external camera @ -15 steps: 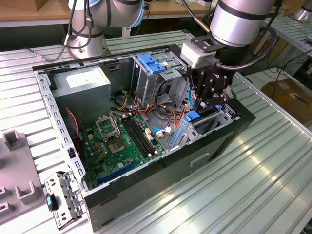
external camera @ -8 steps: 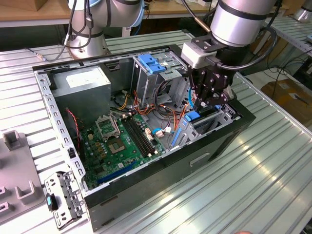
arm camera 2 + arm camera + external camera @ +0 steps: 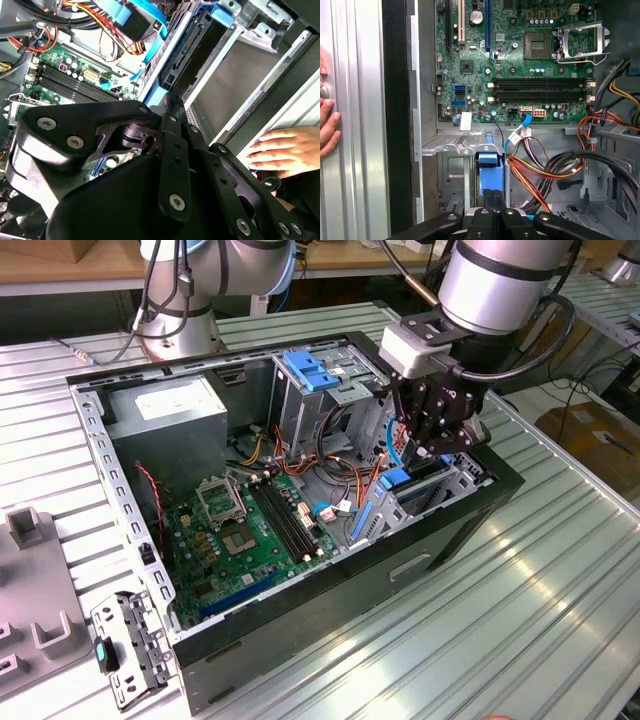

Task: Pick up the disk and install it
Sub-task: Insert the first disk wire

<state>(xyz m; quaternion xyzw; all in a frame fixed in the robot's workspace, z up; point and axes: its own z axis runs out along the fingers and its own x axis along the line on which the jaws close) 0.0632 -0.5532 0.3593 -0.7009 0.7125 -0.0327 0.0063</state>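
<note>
The disk (image 3: pixel 400 480) stands on edge in the drive bay at the front of the open computer case (image 3: pixel 300 640), toward the exterior view's right, with its blue rail uppermost. My gripper (image 3: pixel 425 452) is directly over it. In the first wrist view the fingertips (image 3: pixel 493 197) are pressed together, and they lie against the end of the disk's blue rail (image 3: pixel 487 162). In the second wrist view the disk's dark edge and blue rail (image 3: pixel 182 45) run down into the metal bay just beyond my gripper's black linkage.
The green motherboard (image 3: pixel 250 530) covers the case floor, and a grey power supply (image 3: pixel 165 415) sits at the back. A blue latch (image 3: pixel 310 370) tops the upper drive cage. Coloured cables (image 3: pixel 540 170) bunch beside the bay. A hand (image 3: pixel 285 150) rests on the table outside the case wall.
</note>
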